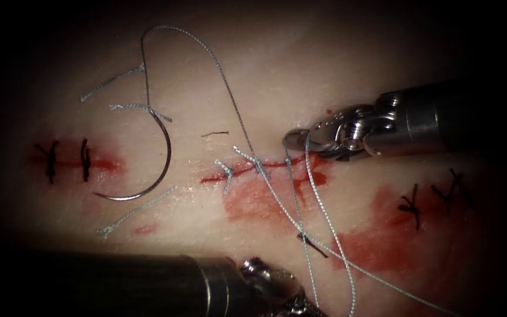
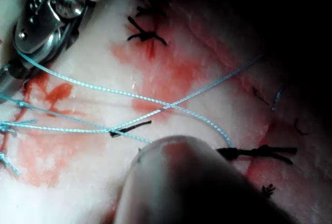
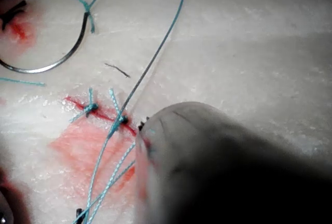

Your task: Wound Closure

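Observation:
The curved needle [image 1: 158, 167] lies free on the tissue [image 1: 300, 64], left of the cut [image 1: 242, 171], held by neither tool; it also shows in the right wrist view [image 3: 72, 53]. Its thread [image 1: 218, 67] arcs up and over, then runs down to the second of two blue stitches [image 1: 259, 165] on the cut. My right tool [image 1: 293, 140] sits at the cut's right end, jaws shut on the thread, and two strands [image 1: 324, 217] hang from it toward the lower edge. They run toward my left tool [image 1: 291, 302], low in the endoscope view. The right tool [image 2: 18, 60] also appears in the left wrist view.
Black stitches sit far left [image 1: 68, 159] and far right [image 1: 432, 199] on the tissue. Red fluid [image 1: 265, 196] spreads below the cut. Cut ends of blue thread [image 1: 112, 79] lie around the needle, with another [image 1: 136, 211] below it. A short dark thread piece [image 1: 214, 134] lies above the cut.

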Controlling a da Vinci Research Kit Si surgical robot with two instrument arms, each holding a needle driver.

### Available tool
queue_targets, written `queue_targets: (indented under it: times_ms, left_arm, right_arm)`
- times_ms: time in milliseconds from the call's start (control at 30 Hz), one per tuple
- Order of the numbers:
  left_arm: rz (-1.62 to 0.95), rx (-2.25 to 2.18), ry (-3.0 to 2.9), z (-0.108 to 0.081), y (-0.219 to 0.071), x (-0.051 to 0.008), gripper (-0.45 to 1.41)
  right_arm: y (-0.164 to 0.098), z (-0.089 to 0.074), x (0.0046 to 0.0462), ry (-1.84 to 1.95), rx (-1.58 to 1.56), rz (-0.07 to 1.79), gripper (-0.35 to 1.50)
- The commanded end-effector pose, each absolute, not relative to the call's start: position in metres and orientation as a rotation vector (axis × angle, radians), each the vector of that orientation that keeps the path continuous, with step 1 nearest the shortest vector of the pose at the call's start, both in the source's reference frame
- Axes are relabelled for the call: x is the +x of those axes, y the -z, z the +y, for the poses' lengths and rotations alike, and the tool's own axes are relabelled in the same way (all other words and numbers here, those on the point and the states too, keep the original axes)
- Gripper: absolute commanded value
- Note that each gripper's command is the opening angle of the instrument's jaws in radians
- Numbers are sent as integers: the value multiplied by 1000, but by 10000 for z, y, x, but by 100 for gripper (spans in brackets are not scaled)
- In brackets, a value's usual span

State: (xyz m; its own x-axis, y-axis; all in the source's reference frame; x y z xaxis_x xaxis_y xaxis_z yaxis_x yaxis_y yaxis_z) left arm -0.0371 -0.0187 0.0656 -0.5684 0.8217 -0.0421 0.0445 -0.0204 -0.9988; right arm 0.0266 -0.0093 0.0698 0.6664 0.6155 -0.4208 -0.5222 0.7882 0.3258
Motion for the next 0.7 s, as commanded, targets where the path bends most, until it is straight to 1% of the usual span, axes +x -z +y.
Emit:
queue_targets:
  times_ms: [33, 200, 233, 267, 300, 333, 367, 400, 567, 600, 633, 700]
  left_arm:
    - [-1653, -913, -1646, -189, -661, -375, -45]
    - [-1583, -996, -1550, -142, -647, -364, -45]
    - [-1554, -1022, -1537, -131, -644, -361, -45]
    - [-1554, -1022, -1537, -131, -644, -361, -45]
    - [-1449, -1112, -1504, -90, -639, -346, -45]
    - [-1403, -1138, -1485, -73, -637, -338, -45]
    - [-1373, -1155, -1474, -61, -636, -331, -45]
    - [-1350, -1170, -1467, -50, -636, -324, -45]
    - [-1171, -1270, -1399, 7, -636, -290, -45]
    - [-1094, -1363, -1373, 28, -634, -281, -45]
    - [-1072, -1390, -1350, 37, -632, -278, -45]
    - [-1033, -1443, -1297, 53, -628, -272, -45]
  right_arm:
    - [-699, -93, 276, -635, 198, 547, -35]
    - [-709, -112, 275, -552, 347, 548, -35]
    - [-709, -115, 275, -545, 351, 549, -15]
    - [-709, -115, 275, -545, 351, 549, -15]
    - [-700, -118, 274, -504, 335, 595, 86]
    - [-695, -118, 273, -492, 324, 623, 106]
    - [-690, -118, 271, -498, 313, 633, 120]
    - [-683, -118, 268, -504, 307, 643, 125]
    - [-654, -115, 256, -496, 273, 652, 128]
    - [-642, -112, 249, -504, 268, 650, 126]
    - [-637, -111, 246, -505, 273, 650, 118]
    - [-630, -111, 243, -505, 280, 651, 111]
